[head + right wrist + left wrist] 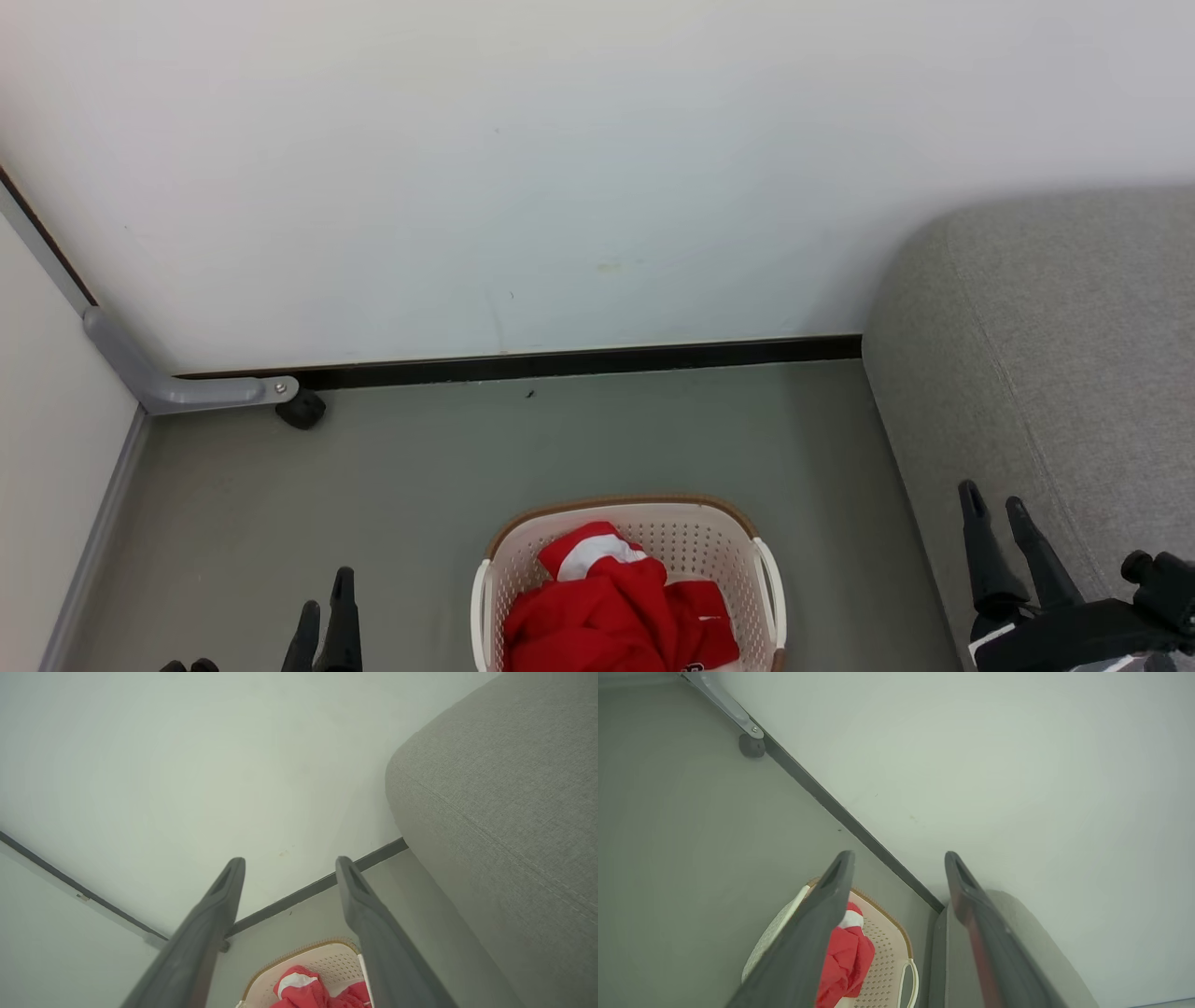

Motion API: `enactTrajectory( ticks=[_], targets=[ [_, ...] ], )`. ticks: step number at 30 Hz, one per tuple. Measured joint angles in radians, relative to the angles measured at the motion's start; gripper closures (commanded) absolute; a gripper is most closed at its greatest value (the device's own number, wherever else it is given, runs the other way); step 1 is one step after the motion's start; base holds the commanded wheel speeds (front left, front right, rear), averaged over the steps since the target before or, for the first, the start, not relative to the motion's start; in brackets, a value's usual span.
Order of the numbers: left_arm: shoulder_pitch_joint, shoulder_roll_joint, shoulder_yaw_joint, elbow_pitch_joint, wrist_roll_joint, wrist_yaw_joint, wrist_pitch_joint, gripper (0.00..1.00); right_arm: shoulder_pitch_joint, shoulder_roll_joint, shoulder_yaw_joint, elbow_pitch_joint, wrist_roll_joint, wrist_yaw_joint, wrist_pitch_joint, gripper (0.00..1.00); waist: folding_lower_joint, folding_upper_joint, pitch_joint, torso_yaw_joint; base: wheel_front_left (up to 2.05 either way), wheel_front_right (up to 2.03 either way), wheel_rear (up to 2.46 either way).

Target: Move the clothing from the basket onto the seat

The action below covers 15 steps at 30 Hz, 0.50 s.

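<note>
Lying in the basket (695, 543) is clothing (607, 611), maybe two pieces; left pincer (898, 858) and right pincer (289, 861) are held open.

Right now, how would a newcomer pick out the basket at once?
Start at the grey sofa on the right; on the floor left of it stands an oval cream basket. Its brown rim, holed walls and the red clothing inside set it apart.
</note>
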Motion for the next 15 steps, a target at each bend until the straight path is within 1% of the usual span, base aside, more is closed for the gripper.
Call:
enactTrajectory(
  ticks=[9,15],
  targets=[
    [0.0,0.028,-0.037,0.011,0.196,0.027,-0.031,0.0,0.0,-0.036,0.058,0.001,-0.191,0.0,-0.031,0.0,0.0,0.0,-0.004,0.0,0.0,0.0,0.0],
    [0.0,0.045,-0.053,0.015,0.313,0.052,-0.052,0.0,0.0,-0.048,0.078,0.004,-0.29,-0.001,-0.052,0.0,0.0,0.0,-0.006,-0.001,0.0,0.0,0.0]
  ],
)
